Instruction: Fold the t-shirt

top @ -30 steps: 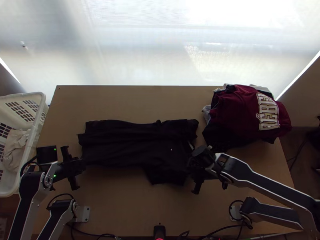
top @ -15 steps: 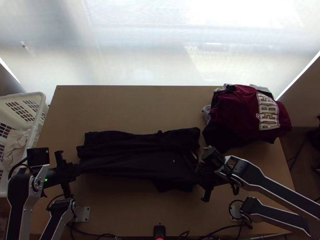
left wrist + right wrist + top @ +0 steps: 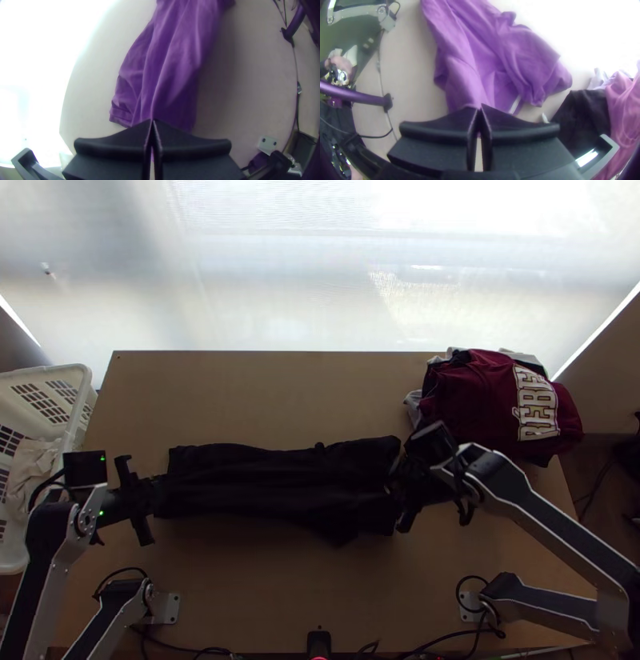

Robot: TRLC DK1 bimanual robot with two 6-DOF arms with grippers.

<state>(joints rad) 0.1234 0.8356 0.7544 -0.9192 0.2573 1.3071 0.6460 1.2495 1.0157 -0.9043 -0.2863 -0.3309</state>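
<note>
T-shirt (image 3: 272,480) cloth lay before you as a long, dark, creased band across the middle of the top view, gathered lengthwise between your two grippers, with a blunt point of it hanging out along its lower side towards the right.

Your left gripper (image 3: 154,490) was at the band's left end, and your right gripper (image 3: 394,488) was at its right end, just below the maroon garment (image 3: 488,396) on the pile in the upper right. You had the white basket (image 3: 82,390) at the left edge, with pale cloth (image 3: 34,472) inside.

In the left wrist view, you had the fingers pressed together at their tips on the end edge of the T-shirt. From that pinch the cloth ran up the frame in long folds, with a loose corner to the left of the tips and a flap to the right.

In the right wrist view, your fingers were closed at the tips on a gathered ridge of the T-shirt. It stretched away to the upper middle, and a rumpled part spread out to the right, with a light strip just beside the fingertips. A black garment (image 3: 586,115) lay farther right.
</note>
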